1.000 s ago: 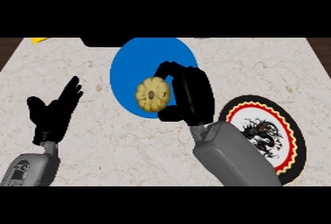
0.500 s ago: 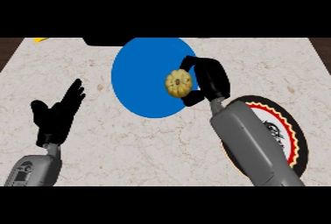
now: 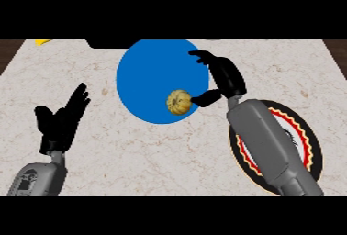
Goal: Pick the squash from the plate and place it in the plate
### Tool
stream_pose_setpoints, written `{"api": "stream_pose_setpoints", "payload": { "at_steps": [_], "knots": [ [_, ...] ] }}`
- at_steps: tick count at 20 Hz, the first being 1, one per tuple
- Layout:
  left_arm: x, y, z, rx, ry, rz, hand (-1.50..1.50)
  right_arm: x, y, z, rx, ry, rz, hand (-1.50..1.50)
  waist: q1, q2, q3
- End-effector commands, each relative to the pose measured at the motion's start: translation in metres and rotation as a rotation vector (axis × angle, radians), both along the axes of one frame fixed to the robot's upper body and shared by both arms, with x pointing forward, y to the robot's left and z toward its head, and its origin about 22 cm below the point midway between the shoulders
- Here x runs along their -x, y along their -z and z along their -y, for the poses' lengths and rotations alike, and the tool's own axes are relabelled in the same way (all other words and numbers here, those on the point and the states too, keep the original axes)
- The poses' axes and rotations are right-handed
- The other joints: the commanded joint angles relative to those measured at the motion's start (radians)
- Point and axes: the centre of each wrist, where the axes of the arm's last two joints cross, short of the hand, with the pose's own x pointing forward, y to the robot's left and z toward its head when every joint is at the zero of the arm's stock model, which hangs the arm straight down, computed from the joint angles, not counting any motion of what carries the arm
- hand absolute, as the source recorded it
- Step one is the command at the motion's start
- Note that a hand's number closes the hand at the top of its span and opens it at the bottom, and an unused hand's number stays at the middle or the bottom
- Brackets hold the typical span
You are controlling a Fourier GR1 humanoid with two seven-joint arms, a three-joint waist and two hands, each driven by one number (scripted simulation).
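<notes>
Head view: the squash (image 3: 179, 102) lies on the blue plate (image 3: 146, 78), near its lower right rim. My right hand (image 3: 224, 75) hangs spread just beside it, thumb nearly touching. My forearm covers the patterned plate (image 3: 306, 142). My left hand (image 3: 62, 120) rests spread, left of the blue plate.

You see a marbled desk (image 3: 169, 151); at its far left corner lies a small yellow thing (image 3: 42, 41), cut by the edge.

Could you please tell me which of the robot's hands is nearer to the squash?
The right hand. Its thumb reaches almost to the squash on the blue plate. The left hand rests open, well off to the squash's left, beyond the plate's rim.
</notes>
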Motion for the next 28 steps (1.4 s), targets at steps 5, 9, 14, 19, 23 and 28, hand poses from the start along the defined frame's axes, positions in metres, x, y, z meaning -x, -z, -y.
{"api": "stream_pose_setpoints", "payload": {
  "at_steps": [5,9,14,19,23,28],
  "knots": [
    [-0.001,0.005,0.0,-0.007,-0.008,-0.001,0.0,0.01,-0.043,-0.01,-0.389,-0.234,0.149,-1.5,-0.02,-0.006,0.0],
    [0.009,-0.003,-0.025,0.003,-0.021,0.003,0.0,0.018,-0.061,0.007,-0.524,-0.147,0.017,-1.5,-0.02,-0.01,-0.001],
    [0.013,0.009,-0.009,-0.018,-0.012,-0.011,0.0,0.029,-0.043,0.024,-0.632,-0.193,-0.212,-1.5,-0.021,-0.007,-0.001],
    [0.013,-0.002,-0.002,-0.014,0.002,0.01,0.0,0.014,-0.032,0.051,-0.634,-0.214,-0.197,-1.5,-0.007,-0.004,0.0],
    [0.012,0.003,0.016,-0.009,-0.016,0.003,0.0,0.015,-0.014,0.084,-0.634,-0.22,-0.165,-1.5,-0.008,-0.003,0.0],
    [0.011,0.005,-0.002,-0.007,-0.005,0.005,0.0,0.013,-0.007,0.1,-0.64,-0.192,-0.148,-1.5,-0.008,-0.003,0.0]
  ]
}}
